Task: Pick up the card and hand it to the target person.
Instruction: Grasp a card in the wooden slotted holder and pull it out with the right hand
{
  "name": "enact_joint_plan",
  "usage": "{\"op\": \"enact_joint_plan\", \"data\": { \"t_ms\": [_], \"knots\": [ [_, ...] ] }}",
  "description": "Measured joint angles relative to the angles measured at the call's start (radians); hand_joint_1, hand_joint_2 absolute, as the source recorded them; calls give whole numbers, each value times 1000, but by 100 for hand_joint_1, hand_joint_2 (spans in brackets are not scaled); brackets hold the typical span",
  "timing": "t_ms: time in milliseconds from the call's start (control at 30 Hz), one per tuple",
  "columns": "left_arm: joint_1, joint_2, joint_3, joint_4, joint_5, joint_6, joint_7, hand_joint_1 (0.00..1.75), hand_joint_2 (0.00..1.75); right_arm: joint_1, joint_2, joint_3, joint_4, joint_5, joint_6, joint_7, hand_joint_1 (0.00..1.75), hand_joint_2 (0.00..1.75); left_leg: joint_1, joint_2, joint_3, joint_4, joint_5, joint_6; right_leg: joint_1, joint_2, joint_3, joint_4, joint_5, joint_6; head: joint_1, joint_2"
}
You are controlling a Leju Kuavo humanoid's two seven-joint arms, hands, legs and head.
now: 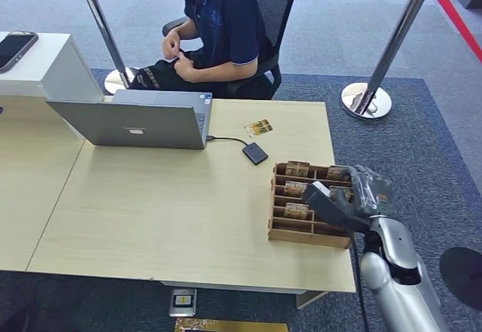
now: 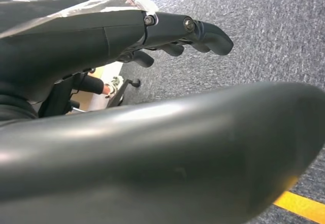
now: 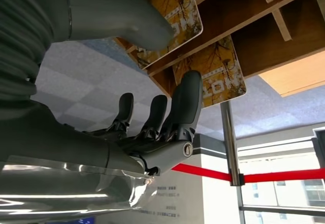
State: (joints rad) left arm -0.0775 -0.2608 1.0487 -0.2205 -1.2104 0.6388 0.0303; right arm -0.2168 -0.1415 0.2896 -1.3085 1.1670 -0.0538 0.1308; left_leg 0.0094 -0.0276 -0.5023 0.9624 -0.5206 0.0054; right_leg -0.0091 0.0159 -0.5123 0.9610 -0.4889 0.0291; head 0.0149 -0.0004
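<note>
- Right hand: over wooden rack on counter; fingers apart, thumb touching card.
- Left hand: fingers loosely extended, empty.

Matt pale wood table; bare wooden card rack; glossy printed cards; smooth dark plastic robot hand; rough grey carpet.

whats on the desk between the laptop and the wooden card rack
In the head view, a small black box on a cable lies between the laptop and the wooden card rack; a loose card lies farther back, toward the seated person.
</note>
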Motion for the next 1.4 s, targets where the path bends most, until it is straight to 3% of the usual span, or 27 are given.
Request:
{"op": "enact_joint_plan", "data": {
  "t_ms": [867,1400],
  "knots": [
    [0,1,0,0,0,0,-4,0,0,17,11,0,10,20,3,7,94,175,0,0,0,0,0,0,0,0,0,0,0,0,0,0],
    [0,1,0,0,0,1,-9,0,0,30,19,0,8,29,1,6,123,175,0,0,1,0,0,0,0,0,1,0,0,0,0,0]
  ]
}}
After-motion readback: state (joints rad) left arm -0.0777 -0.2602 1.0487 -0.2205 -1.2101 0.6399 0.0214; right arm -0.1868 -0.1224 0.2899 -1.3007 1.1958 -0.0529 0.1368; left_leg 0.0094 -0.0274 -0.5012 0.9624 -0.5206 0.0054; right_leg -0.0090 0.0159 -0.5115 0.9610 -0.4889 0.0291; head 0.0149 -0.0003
